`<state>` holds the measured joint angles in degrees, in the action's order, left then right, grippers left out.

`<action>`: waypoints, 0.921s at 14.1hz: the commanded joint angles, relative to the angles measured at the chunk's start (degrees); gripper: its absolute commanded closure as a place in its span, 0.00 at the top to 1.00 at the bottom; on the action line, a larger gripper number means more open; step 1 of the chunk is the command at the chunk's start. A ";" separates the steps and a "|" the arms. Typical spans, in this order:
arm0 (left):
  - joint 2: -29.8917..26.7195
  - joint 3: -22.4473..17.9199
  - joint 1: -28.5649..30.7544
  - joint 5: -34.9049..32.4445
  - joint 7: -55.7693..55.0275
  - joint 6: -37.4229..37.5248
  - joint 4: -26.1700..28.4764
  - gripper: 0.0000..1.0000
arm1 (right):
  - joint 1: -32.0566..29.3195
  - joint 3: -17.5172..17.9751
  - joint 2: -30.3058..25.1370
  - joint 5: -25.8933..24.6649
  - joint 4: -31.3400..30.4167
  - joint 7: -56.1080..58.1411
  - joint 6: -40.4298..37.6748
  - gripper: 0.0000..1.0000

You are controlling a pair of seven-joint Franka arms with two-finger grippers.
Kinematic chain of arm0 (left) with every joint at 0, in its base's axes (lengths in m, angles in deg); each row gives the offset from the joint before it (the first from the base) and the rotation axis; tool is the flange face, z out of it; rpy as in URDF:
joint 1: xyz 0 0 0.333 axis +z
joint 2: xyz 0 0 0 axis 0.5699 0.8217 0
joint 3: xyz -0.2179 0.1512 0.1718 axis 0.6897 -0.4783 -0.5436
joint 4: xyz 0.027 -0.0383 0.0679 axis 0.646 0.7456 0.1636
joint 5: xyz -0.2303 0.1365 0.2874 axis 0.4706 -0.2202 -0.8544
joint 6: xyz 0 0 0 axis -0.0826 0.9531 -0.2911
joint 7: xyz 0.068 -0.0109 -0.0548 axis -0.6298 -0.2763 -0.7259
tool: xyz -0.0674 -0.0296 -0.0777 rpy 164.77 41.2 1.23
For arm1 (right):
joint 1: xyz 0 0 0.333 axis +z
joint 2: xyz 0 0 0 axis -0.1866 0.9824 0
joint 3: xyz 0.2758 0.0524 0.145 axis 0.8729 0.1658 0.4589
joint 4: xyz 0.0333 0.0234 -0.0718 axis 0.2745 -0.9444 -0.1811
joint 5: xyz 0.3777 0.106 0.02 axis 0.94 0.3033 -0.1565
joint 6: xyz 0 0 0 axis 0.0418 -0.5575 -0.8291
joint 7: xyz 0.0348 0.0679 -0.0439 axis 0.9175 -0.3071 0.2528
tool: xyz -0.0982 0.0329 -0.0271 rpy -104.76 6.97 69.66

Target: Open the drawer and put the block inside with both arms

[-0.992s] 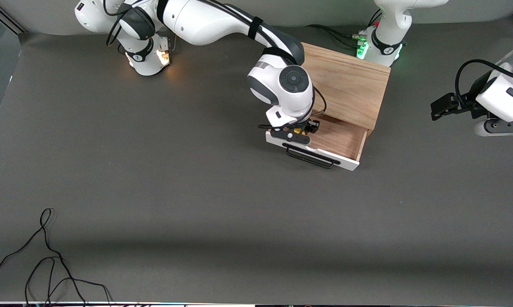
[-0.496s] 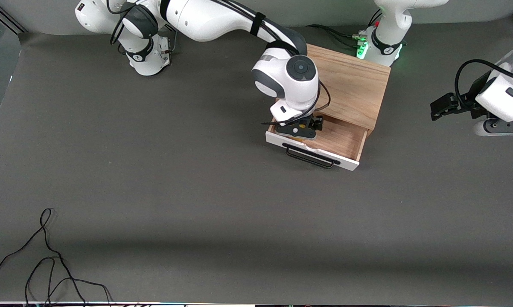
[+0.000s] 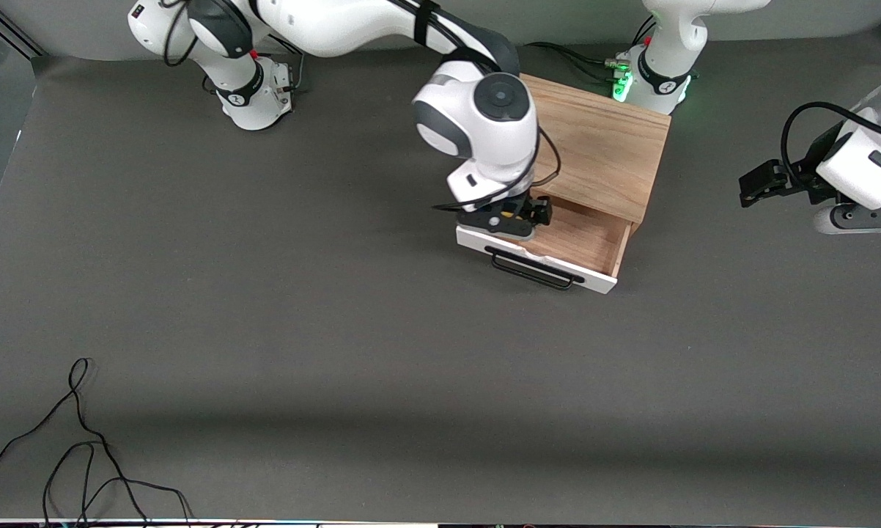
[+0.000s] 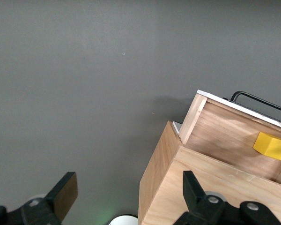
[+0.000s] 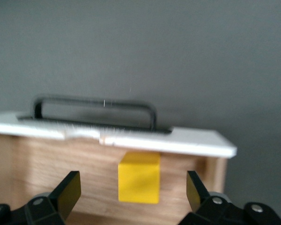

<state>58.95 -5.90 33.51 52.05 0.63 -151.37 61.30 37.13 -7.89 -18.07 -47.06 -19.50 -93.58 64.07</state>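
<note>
- The drawer (image 3: 550, 246) stands pulled out of the wooden cabinet (image 3: 602, 143), in the upper middle of the front view, and its black bar handle (image 3: 534, 268) faces the camera.
- The block (image 5: 139, 177) lies on the drawer floor, against the inner side of the white front panel; the left wrist view shows it there too.
- The right gripper (image 3: 509, 218) hangs over the open drawer. Its fingers (image 5: 69, 190) are spread wide and hold nothing.
- The block sits between the two fingertips but lower than them, apart from both. So the way out is, I judge, straight up, clear of the white panel.
- The blur in the right wrist view may mean that the gripper is moving.
- The left gripper (image 3: 759, 183) waits at the right edge of the front view, over bare table (image 3: 338, 330), with fingers also wide open and empty.
- The right arm is clearly the nearer one to the drawer, whose handle runs along its front.
- I can read no brand, label or writing anywhere.
</note>
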 commanded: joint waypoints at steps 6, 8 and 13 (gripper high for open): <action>0.41 -0.06 0.35 0.48 1.12 0.33 -1.21 1.00 | -15.96 -0.09 -16.29 7.04 -2.41 18.85 -13.41 1.00; 0.41 -0.07 0.27 0.57 1.12 0.33 -1.21 1.00 | -21.49 -0.09 -19.81 7.04 -3.11 22.99 -17.80 1.00; 0.41 -0.07 0.27 0.57 1.03 0.33 -1.04 1.00 | -34.95 0.00 -31.58 6.96 -14.77 44.24 -18.62 1.00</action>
<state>58.95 -5.98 33.58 52.06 0.64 -151.43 61.30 5.64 -8.27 -42.56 -41.04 -25.06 -56.46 44.59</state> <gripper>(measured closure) 0.000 0.000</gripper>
